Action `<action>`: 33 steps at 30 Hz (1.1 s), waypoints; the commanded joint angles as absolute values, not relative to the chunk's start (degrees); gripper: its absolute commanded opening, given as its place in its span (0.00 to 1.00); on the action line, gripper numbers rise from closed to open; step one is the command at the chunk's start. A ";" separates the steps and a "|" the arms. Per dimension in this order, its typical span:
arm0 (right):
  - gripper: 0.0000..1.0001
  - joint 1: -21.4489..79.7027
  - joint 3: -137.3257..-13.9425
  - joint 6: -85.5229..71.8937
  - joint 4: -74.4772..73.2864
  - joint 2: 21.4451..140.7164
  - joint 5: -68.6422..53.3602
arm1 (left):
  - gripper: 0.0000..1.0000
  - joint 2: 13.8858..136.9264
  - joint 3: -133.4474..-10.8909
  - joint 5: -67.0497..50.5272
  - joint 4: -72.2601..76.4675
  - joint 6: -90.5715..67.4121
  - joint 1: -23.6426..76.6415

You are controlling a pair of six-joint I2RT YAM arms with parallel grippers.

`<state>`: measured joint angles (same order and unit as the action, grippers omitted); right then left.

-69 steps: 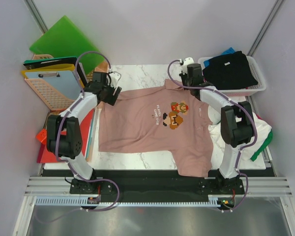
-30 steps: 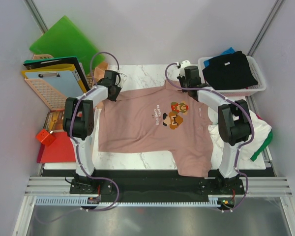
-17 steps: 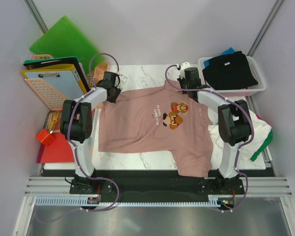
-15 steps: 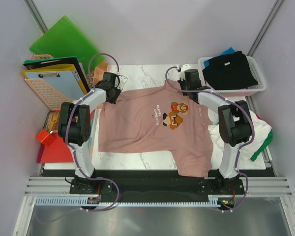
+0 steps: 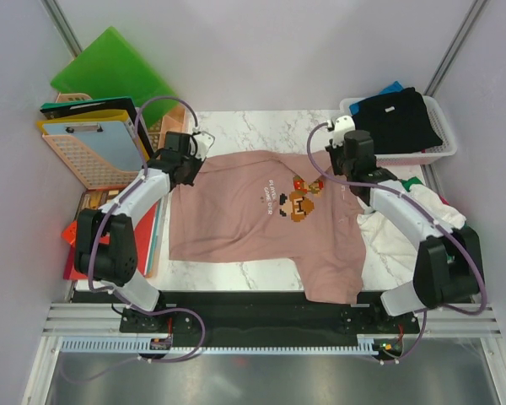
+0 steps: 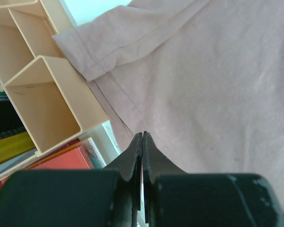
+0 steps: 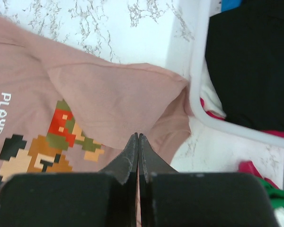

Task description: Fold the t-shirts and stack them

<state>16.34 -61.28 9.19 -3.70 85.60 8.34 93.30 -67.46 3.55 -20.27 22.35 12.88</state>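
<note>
The dusty pink t-shirt with the pixel game print lies spread on the marble table. My left gripper is shut empty above its left shoulder by the sleeve; the wrist view shows cloth below the closed tips. Over on the right shoulder, my right gripper is shut on a flap of the pink shirt folded over towards the print, with the closed tips at the fold's edge. Black and blue shirts lie in the white basket. White and green shirts lie at the right.
At the back left stand a green folder, clipboards and a pink mesh tray. A beige divider box sits right beside the left sleeve. A red folder and an orange cube lie at the left edge. The basket rim is close to my right gripper.
The left jaws have shut empty above the shirt. The right gripper has drawn back from the far edge, pulling the shirt's top right edge towards the front; the right shoulder now folds over.
</note>
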 commanded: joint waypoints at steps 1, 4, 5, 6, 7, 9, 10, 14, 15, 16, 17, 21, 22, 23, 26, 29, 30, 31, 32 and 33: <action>0.00 15.91 -57.40 8.88 -5.71 78.76 7.99 | 0.02 88.08 -65.31 1.85 -19.42 21.97 12.83; 0.00 15.65 -54.59 10.37 -6.24 74.98 9.49 | 0.02 86.14 -64.16 1.76 -19.69 22.41 12.92; 0.00 15.56 -54.23 10.72 -6.15 74.36 9.84 | 0.02 85.87 -64.07 1.67 -20.12 22.50 12.92; 0.00 15.21 -53.71 11.16 -6.24 73.75 10.80 | 0.02 85.61 -63.72 1.50 -20.30 22.59 12.92; 0.00 14.94 -53.61 11.68 -6.15 73.74 11.25 | 0.02 85.34 -63.55 1.32 -20.39 22.59 12.92; 0.00 14.42 -53.87 11.78 -6.24 74.35 12.73 | 0.02 84.55 -63.11 0.80 -21.09 22.33 13.01; 0.00 14.33 -54.31 11.69 -6.41 74.79 14.05 | 0.02 84.12 -62.84 0.44 -21.35 22.32 13.01; 0.42 14.33 -56.07 12.13 -8.53 75.86 18.45 | 0.04 82.80 -62.23 0.79 -22.67 22.67 13.10; 0.51 14.24 -55.55 12.39 -8.53 75.15 18.63 | 0.09 82.62 -61.97 1.14 -22.76 22.76 13.10; 0.57 14.15 -55.11 12.48 -8.44 74.19 18.63 | 0.23 82.44 -61.44 2.36 -22.94 22.94 13.18; 0.66 14.15 -54.76 12.31 -8.44 72.27 18.81 | 0.37 82.53 -61.26 2.89 -23.20 22.33 13.01; 0.85 14.15 -53.79 12.83 -11.33 68.91 19.60 | 0.58 86.03 -63.19 -1.39 -29.35 19.87 13.10; 0.87 13.89 -54.14 13.01 -12.90 68.82 18.90 | 0.59 86.31 -63.11 -2.02 -29.88 19.52 13.10; 0.89 13.89 -54.40 12.75 -16.75 68.38 16.55 | 0.59 86.57 -62.93 -2.37 -29.71 19.51 13.18; 0.93 13.53 -55.45 15.64 -27.92 68.03 3.47 | 0.59 87.19 -62.75 -3.16 -29.71 20.91 13.27; 0.98 13.54 -57.39 18.19 -38.28 70.21 -9.04 | 0.59 86.23 -62.93 -2.99 -28.84 21.53 13.27; 0.98 13.54 -57.13 19.24 -39.71 70.49 -10.97 | 0.60 85.61 -62.41 -1.86 -27.96 21.88 13.18; 0.98 13.54 -56.69 20.55 -41.38 70.66 -11.51 | 0.60 84.82 -61.88 -0.89 -26.91 21.88 13.18; 0.98 13.62 -55.91 21.52 -40.96 69.88 -10.90 | 0.60 83.68 -61.27 -0.27 -24.28 22.41 13.18; 0.98 13.62 -53.81 21.53 -40.17 69.53 -9.85 | 0.60 83.24 -60.13 2.43 -23.21 22.59 13.27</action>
